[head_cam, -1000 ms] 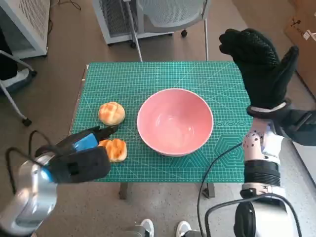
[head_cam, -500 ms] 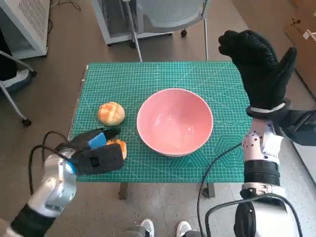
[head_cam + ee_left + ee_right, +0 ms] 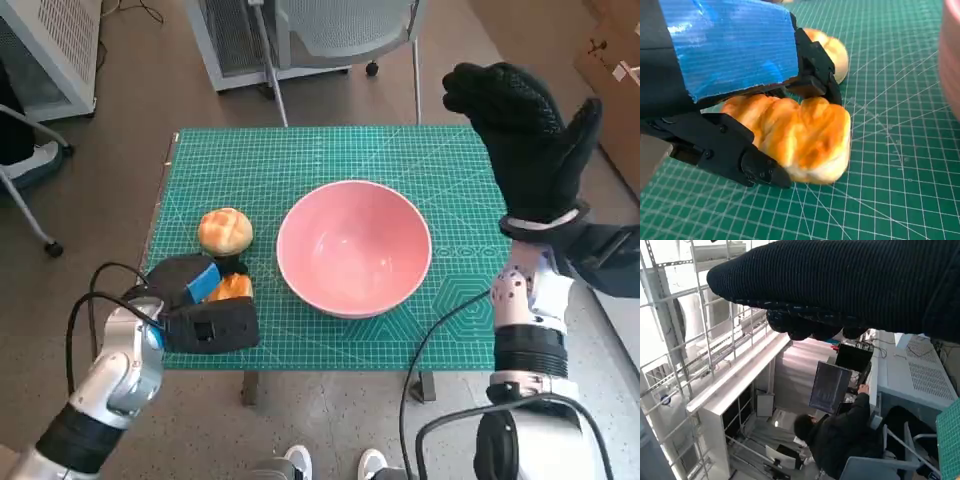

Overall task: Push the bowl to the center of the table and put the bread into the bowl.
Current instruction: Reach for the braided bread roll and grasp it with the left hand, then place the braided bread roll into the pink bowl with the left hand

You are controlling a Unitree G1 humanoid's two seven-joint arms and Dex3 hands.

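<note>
Green cutting mat (image 3: 300, 160) covers the small table, which stands on a brown floor; a pink bowl (image 3: 354, 246) sits upright on it at about the middle, with nothing inside; to the left of the bowl, near the mat's near-left part, lies a golden bread roll (image 3: 800, 137), and the left hand (image 3: 200, 300) has its black fingers (image 3: 735, 155) closed around it from both sides, the roll resting on the mat; a second, rounder bun (image 3: 225, 230) lies just beyond it, farther from the robot and apart from the bowl; the right hand (image 3: 525, 125) in its black glove is raised above the table's right edge, fingers together and holding nothing; a grey chair (image 3: 340, 30) stands beyond the far edge; through the right wrist view, a person (image 3: 840, 437) in dark clothing sits at a monitor (image 3: 829, 387).
</note>
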